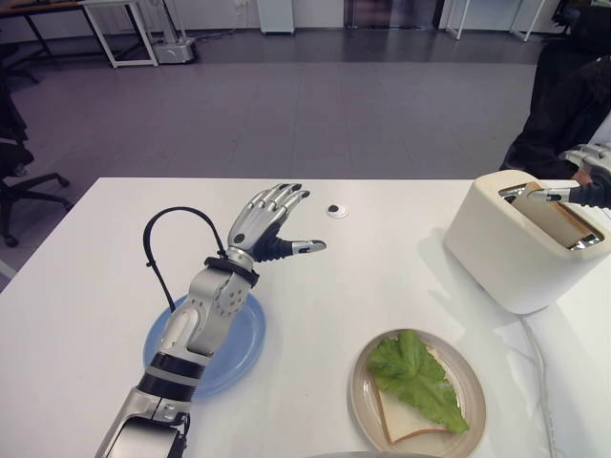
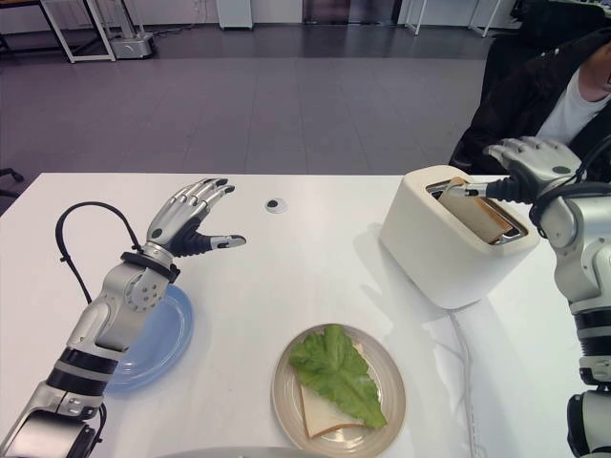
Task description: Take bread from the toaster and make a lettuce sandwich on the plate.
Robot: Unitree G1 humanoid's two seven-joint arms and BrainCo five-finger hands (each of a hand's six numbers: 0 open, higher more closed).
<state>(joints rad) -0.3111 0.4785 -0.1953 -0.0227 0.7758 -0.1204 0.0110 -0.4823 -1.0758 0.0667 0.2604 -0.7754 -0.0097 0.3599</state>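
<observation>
left hand (image 1: 258,221) fingers spread, empty | right hand (image 2: 530,160) fingers spread at bread (image 2: 477,215) in toaster (image 2: 420,248) | blue plate (image 1: 243,353) under left arm

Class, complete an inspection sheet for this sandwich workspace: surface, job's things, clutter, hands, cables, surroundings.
Surface: white table.
Job's things: toaster at right, bread slice standing in its slot; beige plate holding a second slice under a lettuce leaf.
Clutter: blue plate under the left forearm; small round black-and-white object mid-table.
Hands: left hand open above the table; right hand at the toaster's slot.
Cables: black cable looped at the left wrist; white cord beside the toaster.
Surroundings: grey floor, white table frame, office chair.
</observation>
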